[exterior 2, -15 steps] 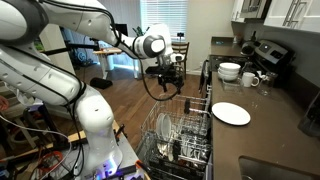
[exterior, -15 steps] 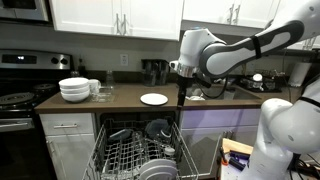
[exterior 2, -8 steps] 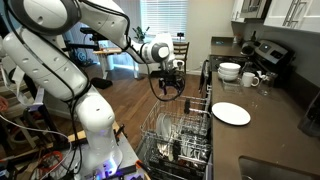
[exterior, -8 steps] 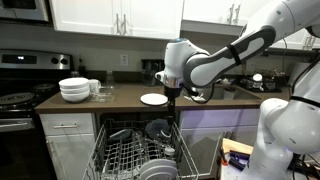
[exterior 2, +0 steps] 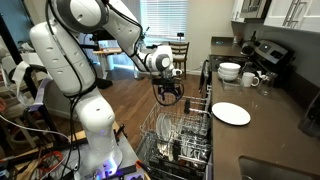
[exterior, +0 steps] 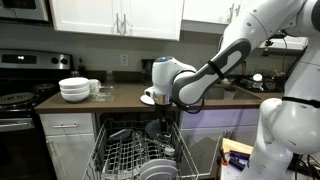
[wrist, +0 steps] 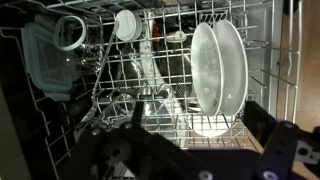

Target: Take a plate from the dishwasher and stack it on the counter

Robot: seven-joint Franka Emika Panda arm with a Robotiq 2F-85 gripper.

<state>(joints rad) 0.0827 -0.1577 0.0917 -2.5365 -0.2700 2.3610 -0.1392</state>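
Two white plates (wrist: pixel 220 65) stand on edge in the dishwasher's grey wire rack (wrist: pixel 130 90) in the wrist view, right of centre. My gripper (wrist: pixel 200 135) is open and empty, hanging above the rack and just short of those plates. In both exterior views the gripper (exterior: pixel 165 108) (exterior 2: pixel 168 95) hovers over the open dishwasher (exterior: pixel 130 152) (exterior 2: pixel 185 132). Another white plate (exterior 2: pixel 231 113) lies flat on the dark counter (exterior 2: pixel 275 130); in an exterior view my arm partly hides that plate (exterior: pixel 146 99).
Stacked white bowls (exterior: pixel 75 90) (exterior 2: pixel 230 71) and mugs (exterior 2: pixel 250 79) stand on the counter near the black stove (exterior: pixel 20 80). The rack also holds a white cup (wrist: pixel 70 32), a dark container (wrist: pixel 45 65) and glasses. A table and a chair stand behind.
My arm has swung from beside the counter plate to over the dishwasher and come lower. The gripper stays open. The plates have not moved.
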